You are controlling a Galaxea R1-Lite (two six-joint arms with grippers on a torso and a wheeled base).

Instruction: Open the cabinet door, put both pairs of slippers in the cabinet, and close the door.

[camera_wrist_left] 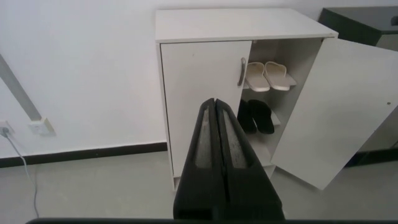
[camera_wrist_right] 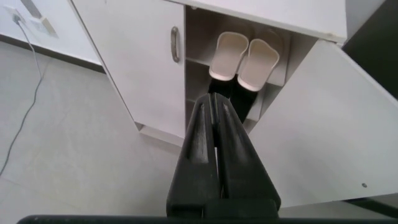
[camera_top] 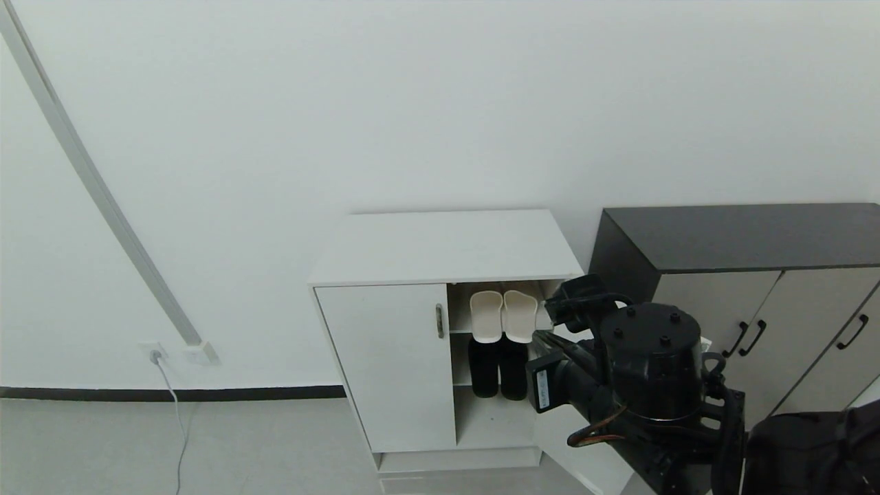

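Note:
The white cabinet (camera_top: 440, 247) stands against the wall with its right door (camera_wrist_left: 329, 112) swung open and its left door (camera_top: 385, 357) closed. A white pair of slippers (camera_top: 504, 315) lies on the upper shelf, and a black pair (camera_top: 496, 368) sits on the shelf below. My left gripper (camera_wrist_left: 214, 102) is shut with nothing in it, held back from the cabinet and level with the closed door. My right gripper (camera_wrist_right: 214, 98) is also shut and holds nothing. It hovers in front of the open compartment, below the white slippers (camera_wrist_right: 242, 56) and beside the open door (camera_wrist_right: 323, 130).
A cabinet with a dark top (camera_top: 742, 234) and grey doors stands close to the right of the white one. A wall socket with a cable (camera_top: 158, 354) is at the left. Bare floor (camera_top: 206, 447) stretches to the left of the cabinet.

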